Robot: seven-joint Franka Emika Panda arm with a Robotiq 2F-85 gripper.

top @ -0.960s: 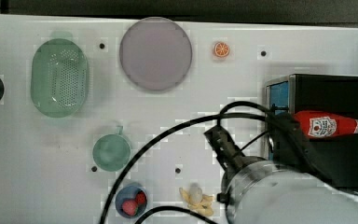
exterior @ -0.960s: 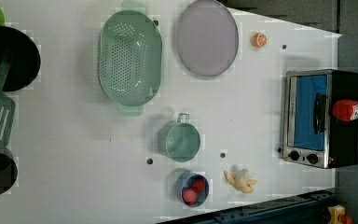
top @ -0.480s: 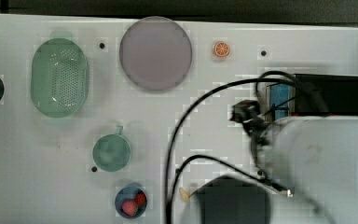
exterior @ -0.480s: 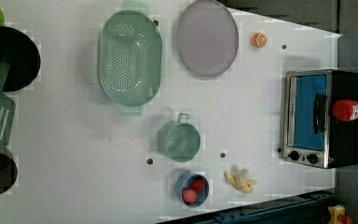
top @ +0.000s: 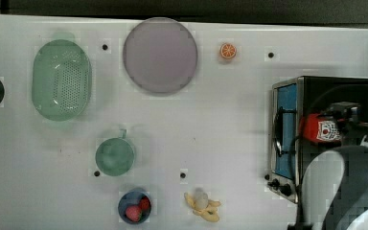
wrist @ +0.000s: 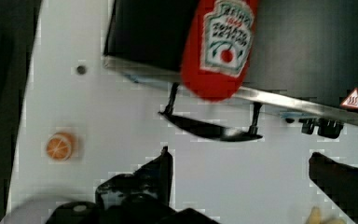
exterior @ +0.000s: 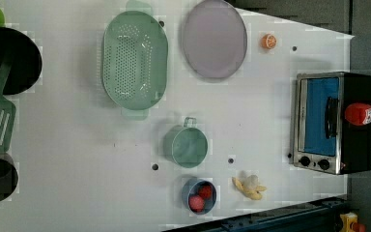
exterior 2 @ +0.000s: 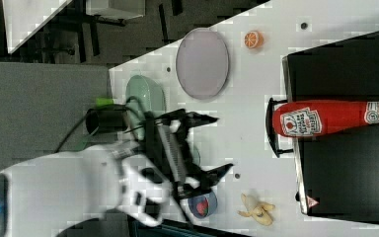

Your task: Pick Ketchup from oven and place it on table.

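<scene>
In the top view, going from left to right, the white worktop carries a green colander and a green cup. Then come a pale purple plate, a small bowl of strawberries, a peeled banana and a half orange. These things lie well apart, so the middle of the worktop seems free for setting something down.

At the top view's right stands the oven with its glass door closed. The ketchup lies on its side on the black top of the oven, not inside it. Its base reaches the front edge above the door handle and its cap points to the back.

In the right view the claw has its fingers spread wide apart and holds nothing. It is near the oven front but not touching the bottle. I judge the wide opening is meant to take the bottle around its body.
</scene>
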